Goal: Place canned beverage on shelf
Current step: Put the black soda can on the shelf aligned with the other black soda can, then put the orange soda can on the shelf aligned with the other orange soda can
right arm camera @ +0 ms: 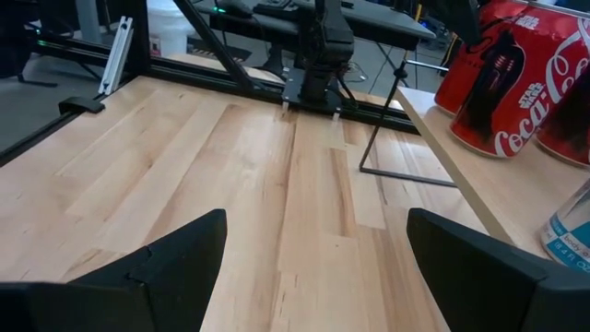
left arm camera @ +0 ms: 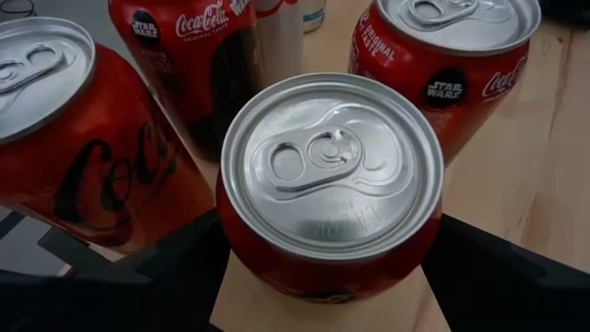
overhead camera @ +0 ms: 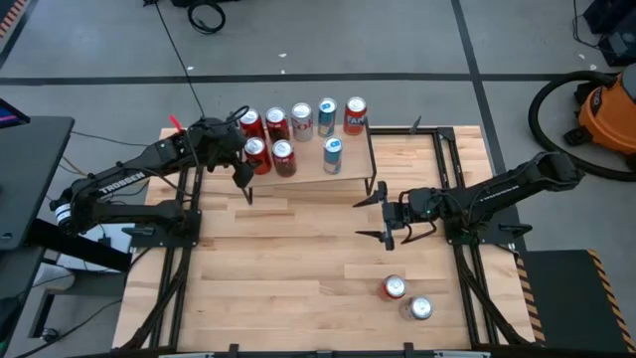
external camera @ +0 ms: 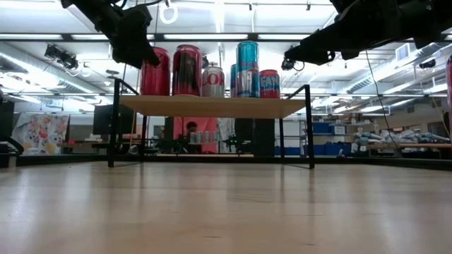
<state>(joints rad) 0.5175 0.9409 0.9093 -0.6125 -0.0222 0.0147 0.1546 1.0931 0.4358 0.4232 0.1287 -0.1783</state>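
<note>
Can: red can (left arm camera: 332,184) stands on shelf (overhead camera: 350,159), front-left corner, between left jaws.
Left jaws: closed on it; open, then lift straight up, sparing neighbours.
Right jaws: spread, beside shelf.

The right end effector (right arm camera: 313,267) hangs over the bare wooden desk (right arm camera: 230,175), its two dark fingers (right arm camera: 166,267) spread wide with nothing between them. Just beside it the shelf (right arm camera: 461,175) juts in on a thin black leg, carrying red cola cans (right arm camera: 507,83) and part of a blue-and-white can (right arm camera: 573,226). The other arm's base (right arm camera: 318,55) stands at the desk's far edge.
</note>
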